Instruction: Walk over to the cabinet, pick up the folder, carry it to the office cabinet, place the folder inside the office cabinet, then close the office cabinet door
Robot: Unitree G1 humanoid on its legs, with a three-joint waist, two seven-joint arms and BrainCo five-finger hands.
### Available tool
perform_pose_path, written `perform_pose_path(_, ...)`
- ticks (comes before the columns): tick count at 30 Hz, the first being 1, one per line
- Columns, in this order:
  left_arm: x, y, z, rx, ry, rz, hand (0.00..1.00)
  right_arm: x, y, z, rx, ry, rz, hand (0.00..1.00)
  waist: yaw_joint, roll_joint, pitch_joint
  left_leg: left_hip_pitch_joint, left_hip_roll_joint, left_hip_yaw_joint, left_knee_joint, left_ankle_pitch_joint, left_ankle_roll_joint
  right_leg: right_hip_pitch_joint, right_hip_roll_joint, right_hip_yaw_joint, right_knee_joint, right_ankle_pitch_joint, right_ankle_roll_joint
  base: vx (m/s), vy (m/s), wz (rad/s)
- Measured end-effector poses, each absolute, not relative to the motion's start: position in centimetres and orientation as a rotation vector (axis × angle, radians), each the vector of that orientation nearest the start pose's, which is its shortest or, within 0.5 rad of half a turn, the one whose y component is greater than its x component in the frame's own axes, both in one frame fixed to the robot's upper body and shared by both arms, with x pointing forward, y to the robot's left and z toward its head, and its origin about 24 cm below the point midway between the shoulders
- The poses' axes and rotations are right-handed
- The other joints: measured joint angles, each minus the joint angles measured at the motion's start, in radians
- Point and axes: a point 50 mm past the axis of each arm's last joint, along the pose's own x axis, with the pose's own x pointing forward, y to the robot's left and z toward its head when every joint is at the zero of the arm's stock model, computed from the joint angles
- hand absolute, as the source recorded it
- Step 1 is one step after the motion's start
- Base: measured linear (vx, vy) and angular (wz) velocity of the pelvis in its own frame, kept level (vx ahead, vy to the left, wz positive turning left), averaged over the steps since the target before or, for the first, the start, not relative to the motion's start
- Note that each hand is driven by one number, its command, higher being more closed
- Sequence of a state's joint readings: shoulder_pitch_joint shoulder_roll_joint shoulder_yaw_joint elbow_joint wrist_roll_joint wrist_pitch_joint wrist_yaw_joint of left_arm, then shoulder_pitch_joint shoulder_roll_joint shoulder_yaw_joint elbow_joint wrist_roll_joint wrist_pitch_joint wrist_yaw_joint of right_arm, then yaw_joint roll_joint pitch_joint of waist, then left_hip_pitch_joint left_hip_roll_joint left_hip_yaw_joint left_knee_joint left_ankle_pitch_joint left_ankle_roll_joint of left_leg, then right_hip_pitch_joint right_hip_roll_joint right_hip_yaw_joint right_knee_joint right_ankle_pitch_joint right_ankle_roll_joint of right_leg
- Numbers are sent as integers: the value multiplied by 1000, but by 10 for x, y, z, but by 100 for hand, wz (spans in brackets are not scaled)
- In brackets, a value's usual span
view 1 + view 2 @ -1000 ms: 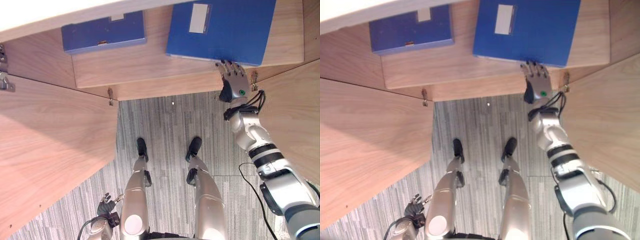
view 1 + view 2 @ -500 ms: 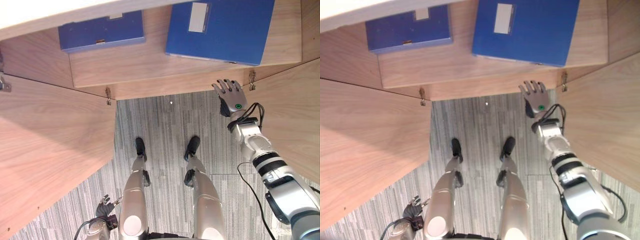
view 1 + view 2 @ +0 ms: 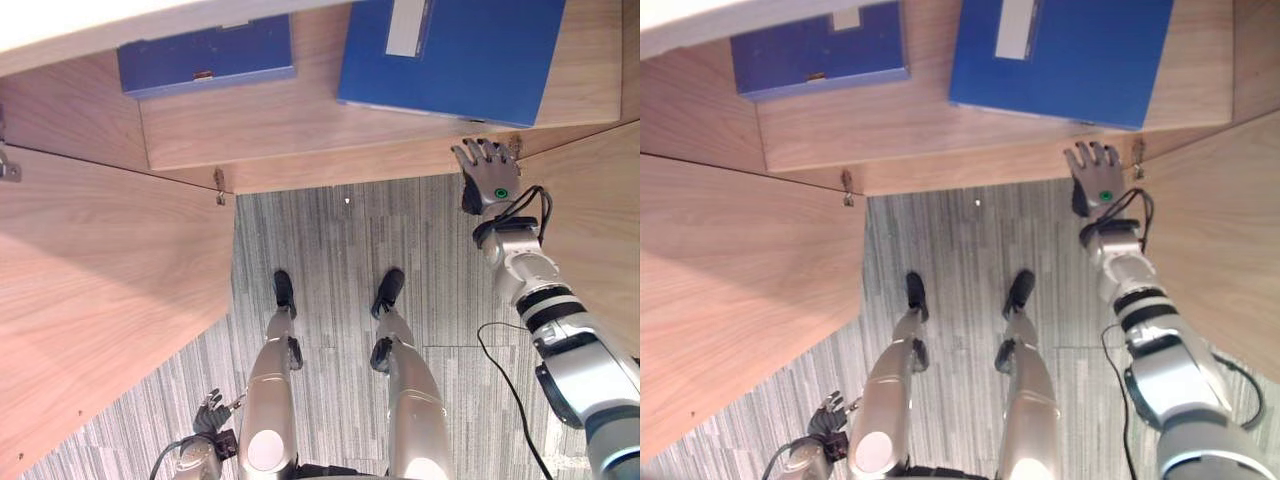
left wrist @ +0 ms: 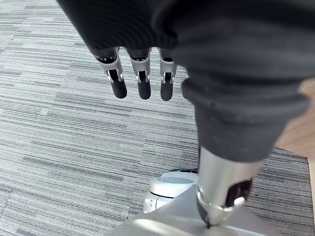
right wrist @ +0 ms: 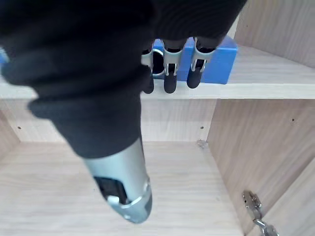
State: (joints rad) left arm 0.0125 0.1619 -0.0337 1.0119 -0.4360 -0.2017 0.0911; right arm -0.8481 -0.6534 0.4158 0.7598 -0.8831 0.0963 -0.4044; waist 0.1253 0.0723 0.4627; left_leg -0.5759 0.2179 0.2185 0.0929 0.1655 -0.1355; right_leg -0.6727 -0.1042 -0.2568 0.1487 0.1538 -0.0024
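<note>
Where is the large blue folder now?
In the left eye view, the large blue folder lies on the cabinet shelf at upper right, a smaller folder to its left, the right robot hand near its front edge.

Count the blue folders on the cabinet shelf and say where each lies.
2. The left folder lies flat at the shelf's left end; the larger right folder at its right end, just past the right hand. A panel covers the shelf's back, so more may be hidden.
</note>
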Motion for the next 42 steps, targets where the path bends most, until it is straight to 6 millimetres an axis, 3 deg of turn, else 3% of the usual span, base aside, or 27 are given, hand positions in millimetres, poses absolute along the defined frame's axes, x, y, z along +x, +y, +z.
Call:
perform_pose_path(16, 144, 214, -137, -203, 790, 403, 0, 382, -263, 220, -1632, -323, -527, 0, 4, 0, 1, -3, -1, 0, -4, 0, 0, -6, 0, 3, -3, 0, 1, 67, 37, -1)
perform_pose_path(31, 150, 211, -133, -250, 751, 419, 0, 391, -250, 272, -1457, -412, -556, 0, 29, 4, 14, -16, 0, 8, 1, -1, 0, -24, 2, 10, -2, 4, -2, 46, 26, -1)
perform_pose_path(42, 152, 210, -131, -270, 738, 425, 0, 397, -248, 275, -1400, -379, -529, 0, 44, 4, 14, -16, 1, 8, 2, -1, 0, -24, 2, 10, -2, 5, -2, 40, 23, 0)
